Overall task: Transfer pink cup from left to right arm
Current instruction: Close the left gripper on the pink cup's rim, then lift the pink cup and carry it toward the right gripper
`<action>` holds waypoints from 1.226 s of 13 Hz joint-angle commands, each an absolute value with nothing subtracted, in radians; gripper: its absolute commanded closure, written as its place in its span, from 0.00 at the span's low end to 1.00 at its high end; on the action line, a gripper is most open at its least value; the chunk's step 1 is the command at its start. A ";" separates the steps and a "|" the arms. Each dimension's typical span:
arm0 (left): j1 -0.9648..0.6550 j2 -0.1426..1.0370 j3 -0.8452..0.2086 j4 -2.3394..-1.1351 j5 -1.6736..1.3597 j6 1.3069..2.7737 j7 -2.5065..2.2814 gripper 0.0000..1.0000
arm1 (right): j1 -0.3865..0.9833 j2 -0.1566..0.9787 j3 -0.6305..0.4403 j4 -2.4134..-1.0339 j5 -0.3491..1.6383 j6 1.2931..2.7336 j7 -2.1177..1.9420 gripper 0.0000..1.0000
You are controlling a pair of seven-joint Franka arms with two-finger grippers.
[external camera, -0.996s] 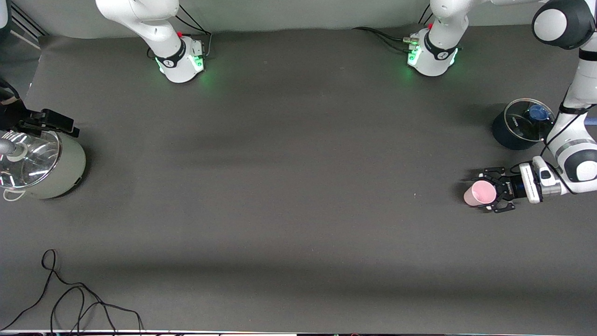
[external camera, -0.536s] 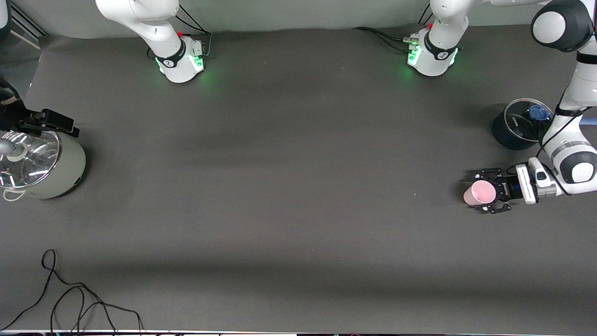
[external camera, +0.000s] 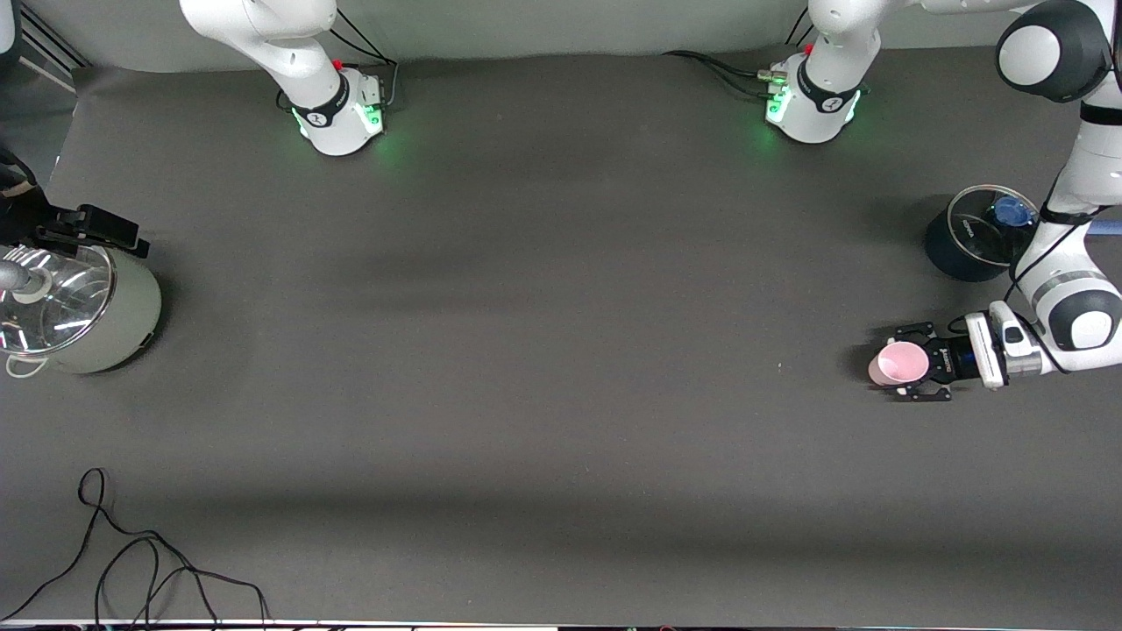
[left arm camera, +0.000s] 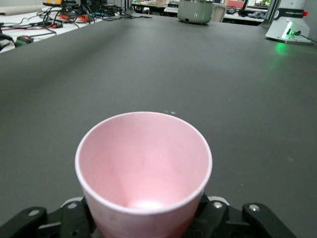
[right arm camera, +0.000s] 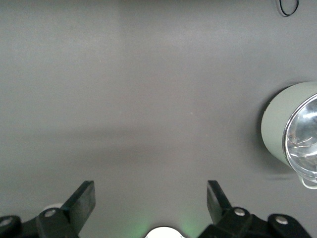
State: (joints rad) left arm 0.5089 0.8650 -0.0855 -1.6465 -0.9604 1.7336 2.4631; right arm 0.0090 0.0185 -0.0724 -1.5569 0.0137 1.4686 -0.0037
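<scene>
Since 1 s ago our left gripper point(external camera: 912, 365) has closed in on the cup point(external camera: 896, 364), fingers snug round it, prob. gripped, at the left arm's end of the table. Lift straight, keep upright. Right gripper point(right arm camera: 151, 198) waits, fingers wide, empty.

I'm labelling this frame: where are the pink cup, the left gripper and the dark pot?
pink cup point(external camera: 898, 363): front view, open mouth.
left gripper point(external camera: 910, 364): front view, between its fingertips, at the cup.
dark pot point(external camera: 951, 250): front view, outer wall.
</scene>
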 commanded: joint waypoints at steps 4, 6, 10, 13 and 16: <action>0.503 0.871 -0.271 -1.562 -1.023 1.719 2.291 1.00 | 0.015 0.017 -0.080 -1.551 0.009 1.459 -0.006 0.00; 0.444 0.870 -0.314 -1.562 -1.096 1.819 2.257 1.00 | 0.015 0.017 -0.080 -1.551 0.009 1.459 -0.008 0.00; 0.286 0.868 -0.397 -1.540 -1.265 2.122 2.188 1.00 | 0.015 0.018 -0.080 -1.549 0.009 1.459 -0.006 0.00; 0.221 0.870 -0.492 -1.480 -1.267 2.337 2.064 1.00 | 0.015 0.018 -0.080 -1.548 0.009 1.459 -0.006 0.00; 0.140 0.867 -0.569 -1.421 -1.267 2.523 1.895 1.00 | 0.015 0.018 -0.078 -1.543 0.009 1.460 -0.008 0.00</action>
State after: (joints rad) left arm 0.1877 0.8653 -0.5368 -1.4720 -1.2506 2.4264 1.9914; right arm 0.0089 0.0185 -0.0739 -1.5563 0.0137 1.4679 -0.0038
